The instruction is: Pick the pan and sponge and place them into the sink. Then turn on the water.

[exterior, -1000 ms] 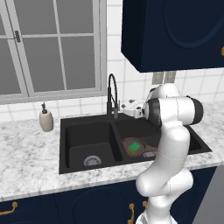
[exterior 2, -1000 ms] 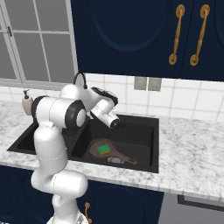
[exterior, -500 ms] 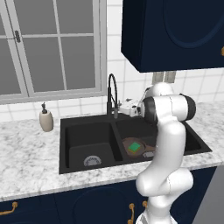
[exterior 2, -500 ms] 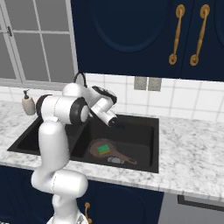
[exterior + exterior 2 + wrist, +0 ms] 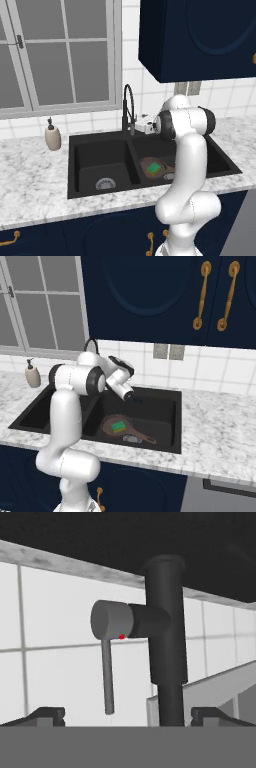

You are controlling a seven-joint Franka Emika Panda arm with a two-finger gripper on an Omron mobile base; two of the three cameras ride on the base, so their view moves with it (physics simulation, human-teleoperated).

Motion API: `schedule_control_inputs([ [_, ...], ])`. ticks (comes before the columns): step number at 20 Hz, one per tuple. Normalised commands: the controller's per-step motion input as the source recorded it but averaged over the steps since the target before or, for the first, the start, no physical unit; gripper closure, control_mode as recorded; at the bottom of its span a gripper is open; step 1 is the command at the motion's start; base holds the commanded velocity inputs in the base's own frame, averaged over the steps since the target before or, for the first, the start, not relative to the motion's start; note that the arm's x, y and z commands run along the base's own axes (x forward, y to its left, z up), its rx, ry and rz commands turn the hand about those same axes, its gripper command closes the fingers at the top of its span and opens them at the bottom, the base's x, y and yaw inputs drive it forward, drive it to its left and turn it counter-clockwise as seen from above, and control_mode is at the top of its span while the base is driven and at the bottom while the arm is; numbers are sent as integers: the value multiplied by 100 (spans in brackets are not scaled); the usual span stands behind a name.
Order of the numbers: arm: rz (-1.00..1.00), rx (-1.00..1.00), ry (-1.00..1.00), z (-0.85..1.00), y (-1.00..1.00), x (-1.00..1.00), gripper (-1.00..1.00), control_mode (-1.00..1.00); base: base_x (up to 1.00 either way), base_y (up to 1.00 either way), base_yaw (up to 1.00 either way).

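Black sink (image 5: 80,150) set in grey marble counter (image 5: 30,175); white tile wall, window (image 5: 55,50) behind. Gripper (image 5: 128,714) jaws spread wide, empty, facing faucet (image 5: 165,637).

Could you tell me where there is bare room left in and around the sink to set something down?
The left basin of the sink is bare apart from its drain. The counter between the soap dispenser and the sink's left rim is free, as is the counter right of the sink. The right basin is crowded: the pan with the sponge on it.

arm swung left, pincer (image 5: 128,714) now nearer the faucet (image 5: 128,107)
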Motion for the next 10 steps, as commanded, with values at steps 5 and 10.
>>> schedule_control_inputs([
  [5, 0, 0, 0, -19, 0, 37, -100, -100, 0, 0, 0],
  [10, 0, 0, 0, -13, 0, 41, -100, -100, 0, 0, 0],
])
